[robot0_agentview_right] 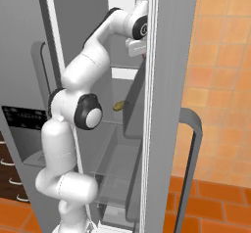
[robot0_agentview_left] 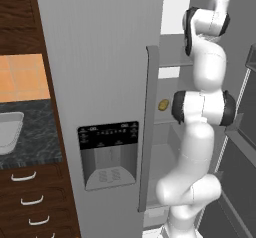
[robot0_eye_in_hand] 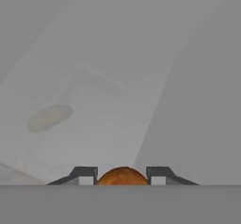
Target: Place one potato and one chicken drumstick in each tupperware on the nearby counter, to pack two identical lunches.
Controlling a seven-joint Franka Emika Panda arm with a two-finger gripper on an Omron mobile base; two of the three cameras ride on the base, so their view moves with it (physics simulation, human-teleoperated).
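Jaws shut on the drumstick inside the fridge.

I had the arm reaching high into the open fridge, and in the hand view the two fingertips sat closed against either side of the orange drumstick, its rounded end showing between them. A potato lay on a shelf well below the jaws; I saw it in the right base view too. One tupperware rested on the table, far off to the jaws' left.
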